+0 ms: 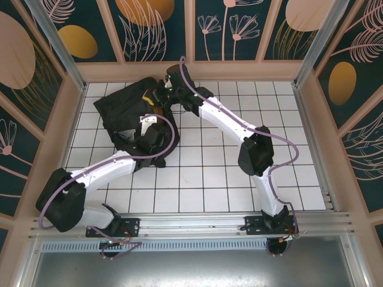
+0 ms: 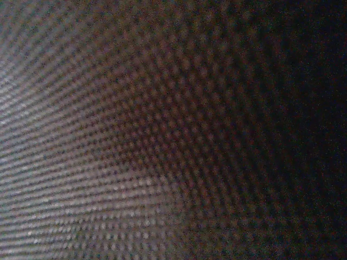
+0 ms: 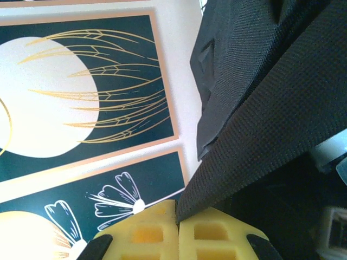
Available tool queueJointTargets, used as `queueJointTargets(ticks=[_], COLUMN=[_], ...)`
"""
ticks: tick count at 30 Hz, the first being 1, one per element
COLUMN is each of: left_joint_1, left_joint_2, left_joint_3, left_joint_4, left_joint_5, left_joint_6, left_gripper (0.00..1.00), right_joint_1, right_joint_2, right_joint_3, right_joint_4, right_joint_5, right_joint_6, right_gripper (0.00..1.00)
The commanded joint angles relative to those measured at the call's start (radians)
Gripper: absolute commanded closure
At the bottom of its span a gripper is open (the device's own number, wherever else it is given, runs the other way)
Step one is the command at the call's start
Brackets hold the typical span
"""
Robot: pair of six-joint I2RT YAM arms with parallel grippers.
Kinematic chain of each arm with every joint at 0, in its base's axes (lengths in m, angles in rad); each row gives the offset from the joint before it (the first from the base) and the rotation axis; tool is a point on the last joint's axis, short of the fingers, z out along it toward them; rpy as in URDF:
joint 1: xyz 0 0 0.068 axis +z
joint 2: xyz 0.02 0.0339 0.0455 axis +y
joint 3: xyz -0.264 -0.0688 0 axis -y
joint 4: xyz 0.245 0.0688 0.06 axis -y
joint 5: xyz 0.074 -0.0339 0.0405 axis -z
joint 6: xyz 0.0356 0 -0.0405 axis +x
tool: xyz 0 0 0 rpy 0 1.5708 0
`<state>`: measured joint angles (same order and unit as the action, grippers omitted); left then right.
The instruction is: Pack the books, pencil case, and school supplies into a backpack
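**Fingers hold the backpack's edge for packing**

Fingers (image 3: 181,230) of the right arm, yellow and pressed tight together, pinch a strip of black woven fabric that rises from between them. The strip runs up into the body of the backpack (image 3: 260,81), which hangs in folds just beyond. Behind it stands the painted wall panel (image 3: 81,97) with its pale disc and gold leaves.

From above, the left arm's wrist (image 1: 151,133) lies low against the near side of the backpack (image 1: 119,113). Its camera is pressed up to dark weave (image 2: 135,135). Whether the left fingers are open, closed or holding anything I cannot tell, since the cloth hides them. The backpack sits slumped at the far left of the white tiled tabletop (image 1: 239,197). The right arm's fingers (image 1: 152,95) reach it from the far right side, at its upper edge.

I judge the step in hand to be work on the bag itself: the right arm lifts a flap or rim while the left works at or inside the opening. What is already inside I cannot tell.

The next move likely calls for a steady right-hand pinch so the mouth stays wide. The left arm would then need to draw clear without dragging fabric shut.
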<state>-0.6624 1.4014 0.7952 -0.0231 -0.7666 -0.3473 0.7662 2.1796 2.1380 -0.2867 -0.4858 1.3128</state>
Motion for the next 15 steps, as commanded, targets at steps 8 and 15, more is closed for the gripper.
queueJointTargets(ticks=[8, 15], left_joint_1=[0.115, 0.121], left_joint_2=[0.144, 0.125], left_joint_3=[0.053, 0.072], left_joint_4=[0.225, 0.192], left_joint_5=[-0.179, -0.08], left_joint_6=[0.122, 0.098], left_gripper=[0.39, 0.06], right_joint_1=[0.044, 0.035], right_joint_2=[-0.13, -0.132], right_joint_3=[0.024, 0.015], right_joint_4=[0.123, 0.126], right_joint_5=[-0.031, -0.034], right_joint_6=[0.003, -0.008], right_gripper=[1.0, 1.0])
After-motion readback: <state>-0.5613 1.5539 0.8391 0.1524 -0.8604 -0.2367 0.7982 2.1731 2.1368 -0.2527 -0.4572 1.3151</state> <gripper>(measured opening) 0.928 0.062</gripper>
